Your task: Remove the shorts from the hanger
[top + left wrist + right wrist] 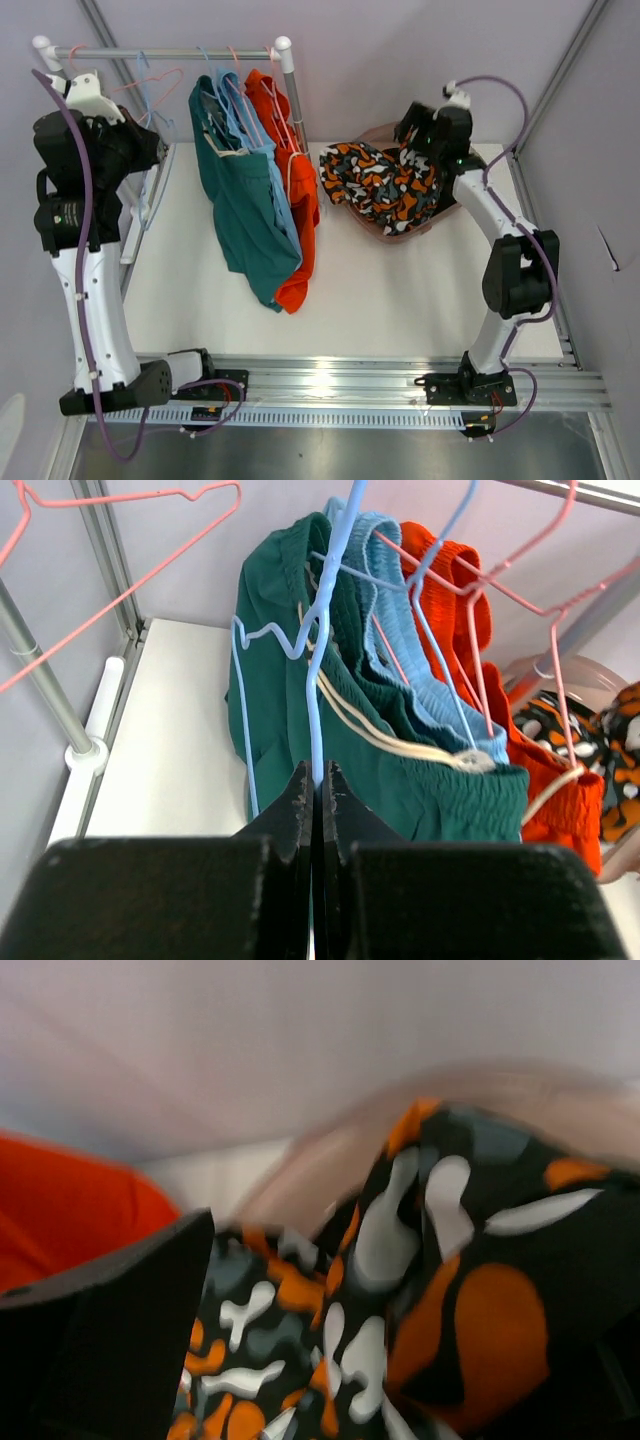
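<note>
Teal shorts (240, 200), light blue shorts (262, 140) and bright orange shorts (300, 200) hang on wire hangers from the rail (160, 50). My left gripper (320, 775) is shut on the thin wire of the blue hanger (318, 680), just in front of the teal shorts (300, 690); from above it (148, 150) sits left of the clothes. The black shorts with an orange-and-white pattern (385, 185) lie heaped in a pinkish basket (395, 232). My right gripper (428, 132) hovers over them, open, with the patterned fabric (420, 1290) loose between its fingers (120, 1330).
An empty pink hanger (150, 85) hangs at the rail's left end. The rack's white posts stand at the left (45, 50) and the middle (288, 80). Frame bars run along the walls, and the metal rail (330, 385) with both arm bases runs along the near edge.
</note>
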